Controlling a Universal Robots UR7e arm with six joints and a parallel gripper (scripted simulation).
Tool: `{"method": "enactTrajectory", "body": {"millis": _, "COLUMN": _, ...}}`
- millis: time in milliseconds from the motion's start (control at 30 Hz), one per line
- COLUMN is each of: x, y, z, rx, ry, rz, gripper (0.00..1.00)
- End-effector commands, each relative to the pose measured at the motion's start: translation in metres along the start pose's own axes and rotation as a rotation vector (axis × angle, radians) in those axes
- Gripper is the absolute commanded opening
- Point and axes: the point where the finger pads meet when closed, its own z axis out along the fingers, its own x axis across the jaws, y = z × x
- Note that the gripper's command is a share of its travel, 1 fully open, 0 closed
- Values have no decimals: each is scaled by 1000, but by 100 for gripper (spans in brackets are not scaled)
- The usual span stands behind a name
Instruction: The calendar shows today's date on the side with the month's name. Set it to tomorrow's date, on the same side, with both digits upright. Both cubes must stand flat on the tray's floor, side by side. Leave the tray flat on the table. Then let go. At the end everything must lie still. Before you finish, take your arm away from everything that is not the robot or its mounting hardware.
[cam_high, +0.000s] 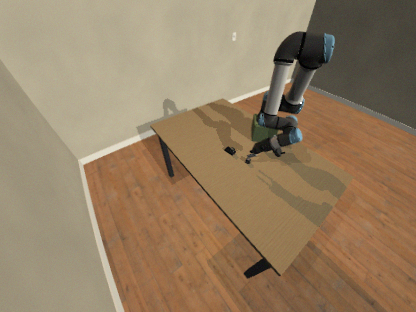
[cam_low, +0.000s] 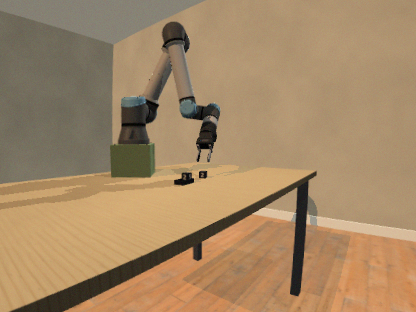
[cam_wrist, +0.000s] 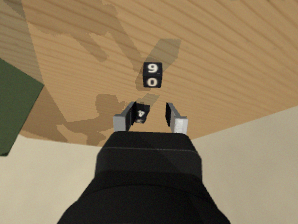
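gripper (cam_low: 205, 158): fingers spread, nothing between, hovering above loose cube
loose cube (cam_low: 202, 174): on table (cam_low: 150, 215), just beside tray, well away from green pedestal (cam_low: 132, 160)
tray (cam_low: 183, 182): flat, one cube (cam_low: 186, 176) in it

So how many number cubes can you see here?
2. One cube stands in the tray; the other cube stands on the table beside the tray, below the open gripper. None seems hidden.
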Motion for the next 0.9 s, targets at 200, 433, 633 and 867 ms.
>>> {"method": "enactTrajectory", "body": {"millis": 200, "x": 0, "y": -7, "z": 7, "rx": 0, "ry": 1, "rz": 1, "gripper": 87}}
{"method": "enactTrajectory", "body": {"millis": 433, "x": 0, "y": -16, "z": 16, "rx": 0, "ry": 1, "rz": 1, "gripper": 87}}
{"method": "enactTrajectory", "body": {"millis": 633, "x": 0, "y": -21, "z": 21, "rx": 0, "ry": 1, "rz": 1, "gripper": 87}}
{"method": "enactTrajectory", "body": {"millis": 867, "x": 0, "y": -31, "z": 31, "rx": 0, "ry": 1, "rz": 1, "gripper": 87}}
